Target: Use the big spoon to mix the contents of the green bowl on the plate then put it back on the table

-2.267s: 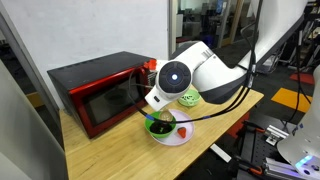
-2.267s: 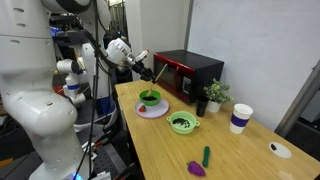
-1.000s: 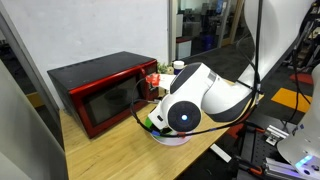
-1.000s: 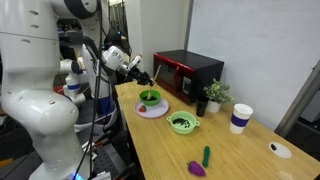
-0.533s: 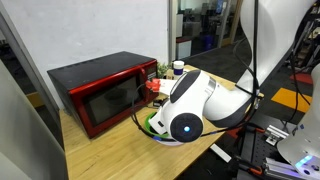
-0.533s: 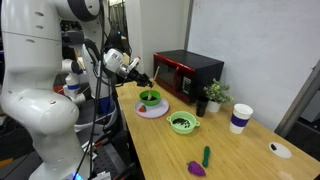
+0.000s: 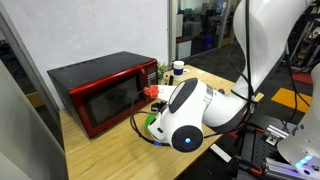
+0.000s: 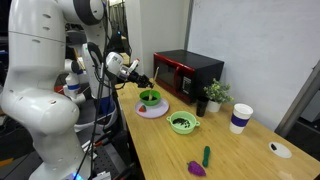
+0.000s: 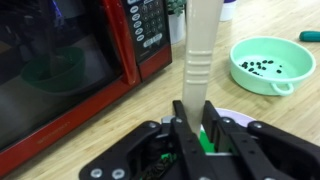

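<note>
In the wrist view my gripper (image 9: 197, 128) is shut on the pale handle of the big spoon (image 9: 201, 50), which runs up the frame. Under the jaws shows a sliver of the green bowl (image 9: 208, 141) and the pale lilac plate's rim (image 9: 238, 116). The contents are almost wholly hidden by the fingers. In an exterior view the gripper (image 8: 141, 80) hangs just up and left of the green bowl (image 8: 149, 97) on the plate (image 8: 153, 111), near the table's (image 8: 235, 152) far end. In an exterior view the arm hides the bowl and the gripper; only a sliver of the bowl shows.
A red microwave (image 8: 190, 72) (image 9: 70, 60) (image 7: 100, 88) stands close behind the plate. A lime-green bowl (image 8: 183, 124) (image 9: 262, 66) holding dark bits sits beside it. Further along are a small plant (image 8: 214, 95), a paper cup (image 8: 240, 118), a purple piece (image 8: 196, 168) and a green vegetable (image 8: 206, 155).
The gripper has come down a little, still over the green bowl, still holding the spoon. The arm has swung lower in front of the bowl.
</note>
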`<action>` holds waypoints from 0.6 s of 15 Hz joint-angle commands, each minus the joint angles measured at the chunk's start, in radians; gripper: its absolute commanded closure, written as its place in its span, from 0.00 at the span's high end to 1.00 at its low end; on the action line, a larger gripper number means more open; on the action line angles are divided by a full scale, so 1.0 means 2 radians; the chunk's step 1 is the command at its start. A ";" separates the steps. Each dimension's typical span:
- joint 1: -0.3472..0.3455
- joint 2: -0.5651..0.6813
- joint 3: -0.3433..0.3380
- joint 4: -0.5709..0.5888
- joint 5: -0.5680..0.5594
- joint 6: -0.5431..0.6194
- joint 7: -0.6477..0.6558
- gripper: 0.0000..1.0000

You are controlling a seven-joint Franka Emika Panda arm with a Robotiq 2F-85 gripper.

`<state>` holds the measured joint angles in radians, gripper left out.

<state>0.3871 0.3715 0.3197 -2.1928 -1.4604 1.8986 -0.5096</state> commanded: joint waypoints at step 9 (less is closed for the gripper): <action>-0.002 0.029 -0.005 0.024 -0.050 -0.034 0.011 0.06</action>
<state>0.3866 0.4094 0.3144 -2.1643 -1.5216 1.8595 -0.5009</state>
